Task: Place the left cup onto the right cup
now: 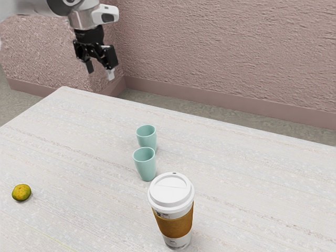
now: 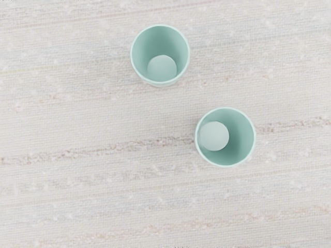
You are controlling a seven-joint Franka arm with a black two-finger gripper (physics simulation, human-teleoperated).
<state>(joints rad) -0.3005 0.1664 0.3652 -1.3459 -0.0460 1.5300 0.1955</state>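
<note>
My gripper hangs in the upper left of the exterior view, fingers spread and holding nothing, well above the pale table. At frame centre stand two mint-green cups, upright, near each other but apart: the rear cup and the front cup. A lidded coffee cup stands lower centre, and a small round fruit lies lower left.

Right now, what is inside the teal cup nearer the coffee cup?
Nothing: the teal cup is empty. The wrist view looks straight down into it and the other teal cup, and both show bare floors. The patch of table under its base is covered.
</note>
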